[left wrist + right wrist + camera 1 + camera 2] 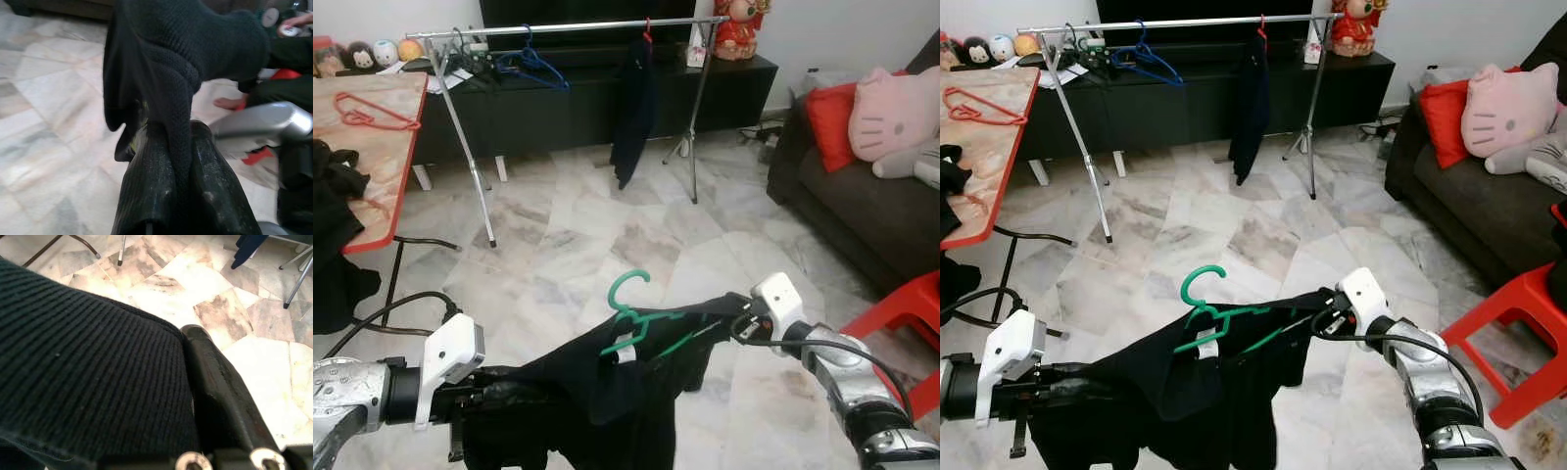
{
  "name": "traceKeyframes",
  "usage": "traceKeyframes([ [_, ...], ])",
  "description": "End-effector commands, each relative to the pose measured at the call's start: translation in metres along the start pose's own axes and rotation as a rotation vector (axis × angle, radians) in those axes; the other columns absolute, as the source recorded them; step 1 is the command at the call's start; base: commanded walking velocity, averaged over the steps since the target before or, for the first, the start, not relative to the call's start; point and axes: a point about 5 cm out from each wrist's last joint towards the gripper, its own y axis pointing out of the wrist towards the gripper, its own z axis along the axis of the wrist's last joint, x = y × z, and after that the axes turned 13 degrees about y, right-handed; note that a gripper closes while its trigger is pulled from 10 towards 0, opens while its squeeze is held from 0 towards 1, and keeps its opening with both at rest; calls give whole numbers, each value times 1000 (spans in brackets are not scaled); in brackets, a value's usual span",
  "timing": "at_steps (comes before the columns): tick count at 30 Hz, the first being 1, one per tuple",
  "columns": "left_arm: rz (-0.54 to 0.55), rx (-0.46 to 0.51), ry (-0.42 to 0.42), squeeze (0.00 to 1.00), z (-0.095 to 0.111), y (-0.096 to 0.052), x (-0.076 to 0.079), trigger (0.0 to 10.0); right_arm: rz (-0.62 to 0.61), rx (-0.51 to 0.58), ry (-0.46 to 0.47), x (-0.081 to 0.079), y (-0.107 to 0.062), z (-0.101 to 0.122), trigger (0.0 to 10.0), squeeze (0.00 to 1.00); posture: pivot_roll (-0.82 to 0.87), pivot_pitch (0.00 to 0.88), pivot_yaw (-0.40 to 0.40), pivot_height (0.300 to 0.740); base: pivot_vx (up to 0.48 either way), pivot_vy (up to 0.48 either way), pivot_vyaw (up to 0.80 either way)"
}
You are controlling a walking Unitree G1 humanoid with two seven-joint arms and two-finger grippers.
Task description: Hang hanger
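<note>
While the robot stands well short of the rack, nearest to it hangs a black knitted garment (597, 392) threaded on a green plastic hanger (641, 318), stretched between its two arms above the marble floor (607, 245). The left gripper (168, 161) has its two black fingers pinched narrow on a fold of the knit at the left end; the right gripper (729, 318) is buried in the cloth at the right shoulder, one finger pressed alongside the fabric, and it reads as clamped on it too. The garment looks soft, limp and light, likely to sag and slide along the smooth, stiff hanger, so the hold is better kept at both shoulders with the hook (628, 286) left free and upright. At the near left stands a red-edged table (382, 196) carrying one red hanger (372, 116) and dark clothing (333, 186); at the right, a dark sofa (862, 206) with one red cushion (827, 113) and one pink plush pillow (891, 113). Farthest off stands one silver clothes rail (568, 27), bearing one blue hanger (533, 64) and one dark hung garment (631, 108).
</note>
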Motion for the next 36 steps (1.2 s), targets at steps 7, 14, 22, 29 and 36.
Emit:
traceKeyframes([
  [7,14,138,29,0,21,-7,-1,10000,-141,-33,13,20,-13,-6,0,0,27,0,-104,740,0,0,0],
  [14,146,108,62,0,17,6,-16,10000,-131,25,58,18,-8,1,0,0,31,0,-94,740,0,0,0],
  [22,294,83,64,0,13,28,-28,10000,-107,24,80,11,-5,-7,0,0,34,0,-92,740,0,0,0],
  [29,149,108,44,0,16,41,-11,10000,-135,38,90,14,-6,-6,0,0,26,0,-84,740,0,0,0],
  [36,-54,20,24,0,9,36,14,10000,-271,101,77,28,-10,8,0,0,28,0,-85,740,0,0,0],
])
